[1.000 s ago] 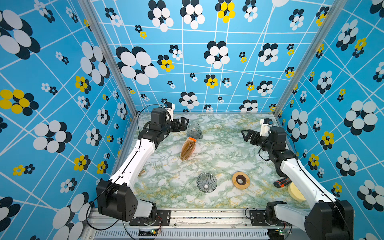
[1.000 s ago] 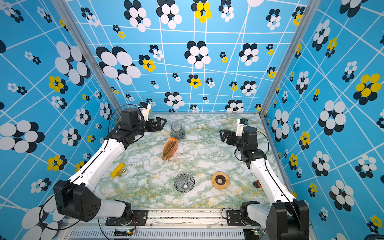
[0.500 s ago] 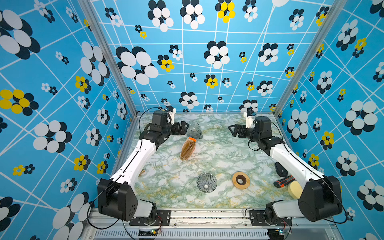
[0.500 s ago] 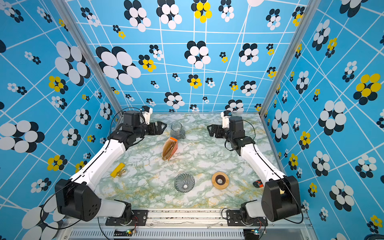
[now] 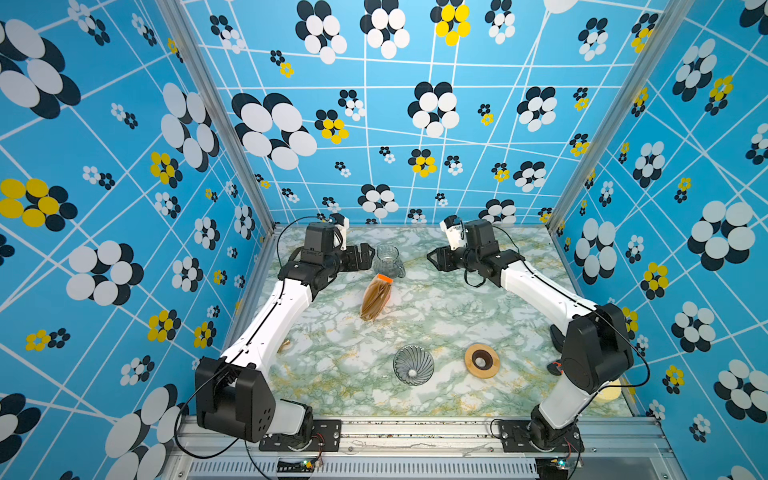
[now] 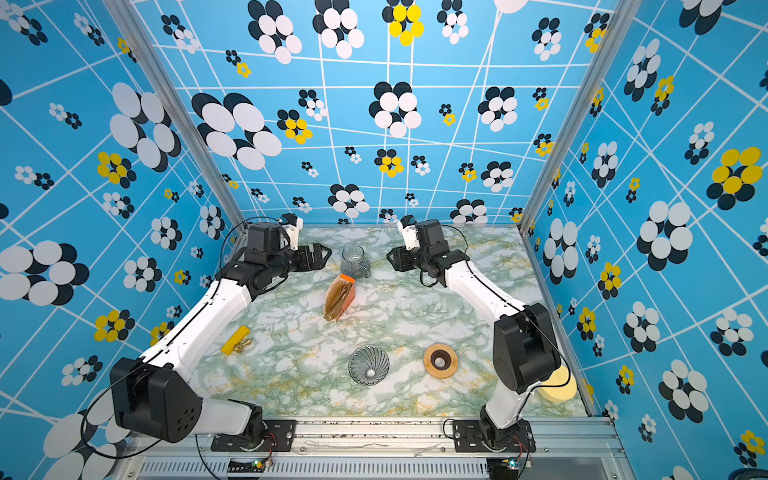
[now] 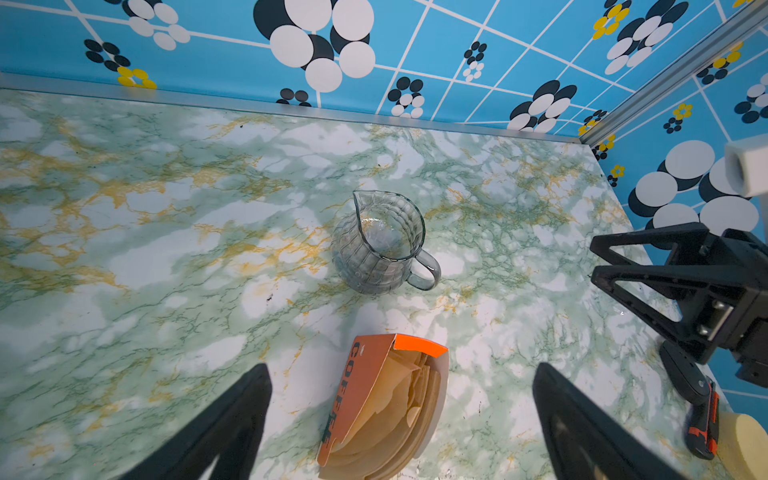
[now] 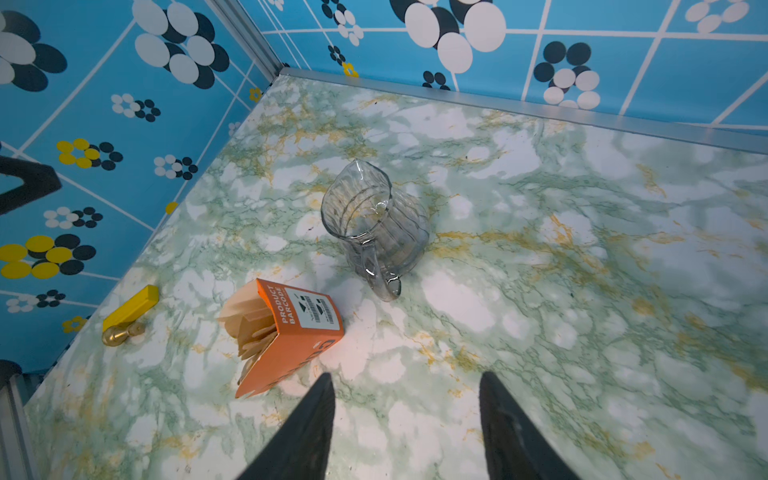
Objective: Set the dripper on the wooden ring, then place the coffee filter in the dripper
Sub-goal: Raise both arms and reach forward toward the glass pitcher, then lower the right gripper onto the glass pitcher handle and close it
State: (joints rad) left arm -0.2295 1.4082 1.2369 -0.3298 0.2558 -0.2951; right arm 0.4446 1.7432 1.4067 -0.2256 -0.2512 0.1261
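We see no loose coffee filter (image 7: pixel 395 395) yet. The only ones in sight are the tan paper sheets fanning from the open end of the orange-tagged packet (image 5: pixel 376 297). The packet lies flat near the middle of the table (image 5: pixel 436 316), with the glass jug (image 5: pixel 388 259) just beside it at 12 o'clock. The dripper (image 5: pixel 413 365) sits well apart at 5 o'clock from the packet, and we cannot tell which way its mouth faces. A wooden ring (image 5: pixel 482 360) lies near it at 3 o'clock. Our left claw (image 5: pixel 368 257) hovers at 11 o'clock of the packet, spread wide and empty. Our right claw (image 5: pixel 432 259) hangs at 2 o'clock, its jaws partly spread with only bare table between them. We judge the paper feather-light, limp and easily creased or torn, and the sheets will likely cling together. So we would pinch one sheet gently at its exposed rim while the other claw pins the packet.
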